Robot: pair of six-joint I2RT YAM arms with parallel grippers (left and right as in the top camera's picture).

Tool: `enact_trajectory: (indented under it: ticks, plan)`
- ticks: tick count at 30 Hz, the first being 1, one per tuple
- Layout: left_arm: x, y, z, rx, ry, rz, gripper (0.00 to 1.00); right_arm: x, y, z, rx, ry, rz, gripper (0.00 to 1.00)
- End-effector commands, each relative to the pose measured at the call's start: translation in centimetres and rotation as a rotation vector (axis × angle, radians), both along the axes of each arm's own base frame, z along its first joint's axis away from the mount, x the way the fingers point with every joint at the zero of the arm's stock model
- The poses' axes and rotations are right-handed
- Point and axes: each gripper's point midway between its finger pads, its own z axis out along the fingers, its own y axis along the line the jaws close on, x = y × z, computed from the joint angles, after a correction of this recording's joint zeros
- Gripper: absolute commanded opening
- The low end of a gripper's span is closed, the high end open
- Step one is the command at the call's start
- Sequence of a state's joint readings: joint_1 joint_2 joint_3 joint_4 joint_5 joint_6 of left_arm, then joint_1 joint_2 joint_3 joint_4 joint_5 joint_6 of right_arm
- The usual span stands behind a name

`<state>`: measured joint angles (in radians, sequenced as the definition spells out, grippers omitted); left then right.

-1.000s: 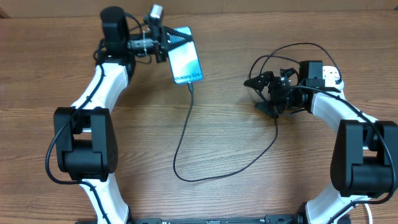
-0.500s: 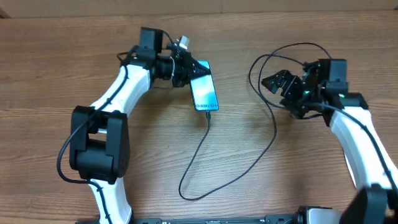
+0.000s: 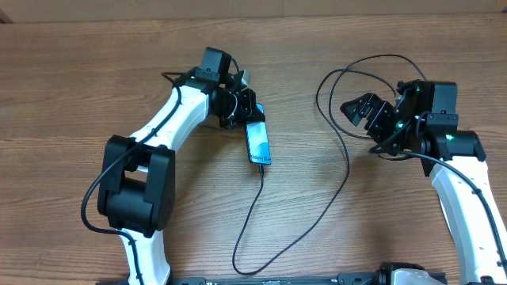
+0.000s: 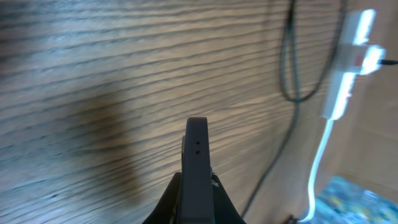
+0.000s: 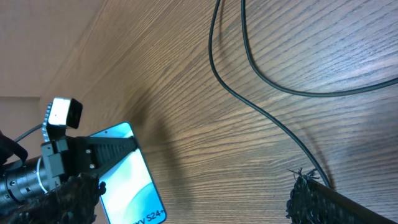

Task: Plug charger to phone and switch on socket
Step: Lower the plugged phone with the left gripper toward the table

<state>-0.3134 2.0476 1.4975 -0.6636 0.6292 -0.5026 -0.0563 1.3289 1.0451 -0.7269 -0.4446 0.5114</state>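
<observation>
The left arm reaches up from the near edge of the wooden worktop (image 3: 79,79) and bends inward at the elbow, its wrist turned toward the centre. The left tool (image 3: 247,115) is clamped on the top end of the phone (image 3: 257,142), which points toward the near edge with its lit blue screen canted. The charger (image 3: 348,162) is plugged into the phone's lower end. From there it trails to the front, sweeps right and climbs into a loop beside the right arm. That arm rises from the right front corner with its forearm angled inward. The right tool (image 3: 368,119) hangs with its fingers spread wide, holding nothing, well apart from the phone.

Only the left wrist view, soft with blur, shows the socket (image 4: 345,81) and its white cord (image 4: 320,155), lying at far right beyond the phone, which appears there edge-on. From overhead the socket cannot be seen, and the charger's plug end runs out of sight behind the right arm. The right wrist view catches the screen face, cut off at the bottom. Whether the phone touches the worktop is unclear.
</observation>
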Motion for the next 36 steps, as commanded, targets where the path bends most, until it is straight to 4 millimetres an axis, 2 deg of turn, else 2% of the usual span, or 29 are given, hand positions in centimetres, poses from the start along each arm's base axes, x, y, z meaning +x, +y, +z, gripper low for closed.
enact_trajectory:
  ticks: [1,9,13,19,23,36]
  plan:
    - [0.0,0.0,-0.2,0.076,-0.045,-0.022,0.04,0.1,-0.1,0.4,-0.019,-0.021,0.007,1.00]
    - [-1.2,-1.1,-3.2,0.074,0.032,-0.060,0.04,-0.4,-0.5,-0.2,-0.046,0.008,-0.005,1.00]
    - [-1.6,-1.4,-3.9,0.080,0.049,-0.068,0.04,-0.4,-0.5,-0.2,-0.046,0.009,-0.005,1.00]
    - [-1.7,-1.3,-5.4,0.114,0.065,-0.068,0.04,-0.4,-0.4,-0.2,-0.046,0.009,-0.004,1.00]
    - [-2.3,-1.1,-7.2,0.128,0.111,-0.072,0.04,-0.4,-0.4,-0.2,-0.046,0.011,-0.004,1.00]
    - [-2.3,-1.2,-7.6,0.124,0.112,-0.074,0.04,-0.5,-0.4,-0.2,-0.046,0.011,-0.004,1.00]
